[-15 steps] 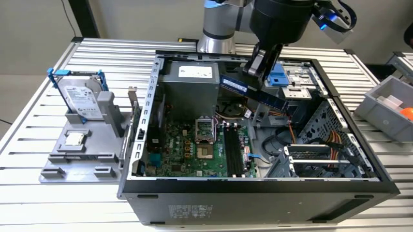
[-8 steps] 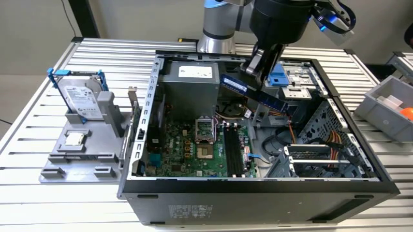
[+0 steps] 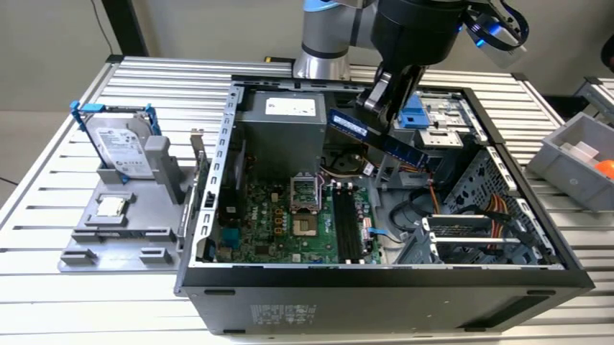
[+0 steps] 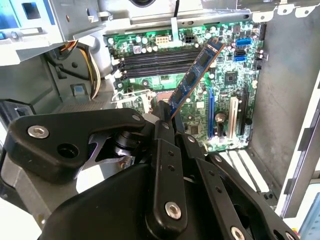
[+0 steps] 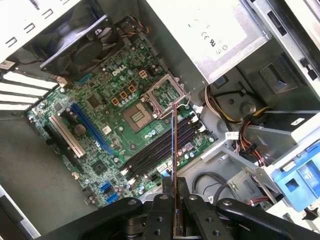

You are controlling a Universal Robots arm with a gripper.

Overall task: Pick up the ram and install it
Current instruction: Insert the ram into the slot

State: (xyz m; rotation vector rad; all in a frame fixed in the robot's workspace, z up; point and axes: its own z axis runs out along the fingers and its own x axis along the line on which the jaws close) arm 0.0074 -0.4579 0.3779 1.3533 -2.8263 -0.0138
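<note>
The ram (image 3: 376,139) is a long thin blue stick with a white label, held tilted in the air above the open computer case (image 3: 206,215). My gripper (image 3: 372,109) is shut on the middle of it. In the second wrist view the ram (image 4: 195,76) sticks out from between the black fingers (image 4: 165,131), over the green motherboard (image 4: 225,105) and its black memory slots (image 4: 160,59). In the first wrist view the ram (image 5: 173,145) appears edge-on, above the memory slots (image 5: 157,150). On the exterior view's motherboard (image 3: 278,223), the memory slots (image 3: 347,219) lie below and in front of the stick.
A silver hard drive in a blue frame (image 3: 123,147) and a small square chip (image 3: 112,206) sit on a grey holder at the exterior view's left. A grey power supply (image 3: 283,126) and cables (image 3: 479,215) crowd the case. A grey bin (image 3: 580,162) stands at the exterior view's right.
</note>
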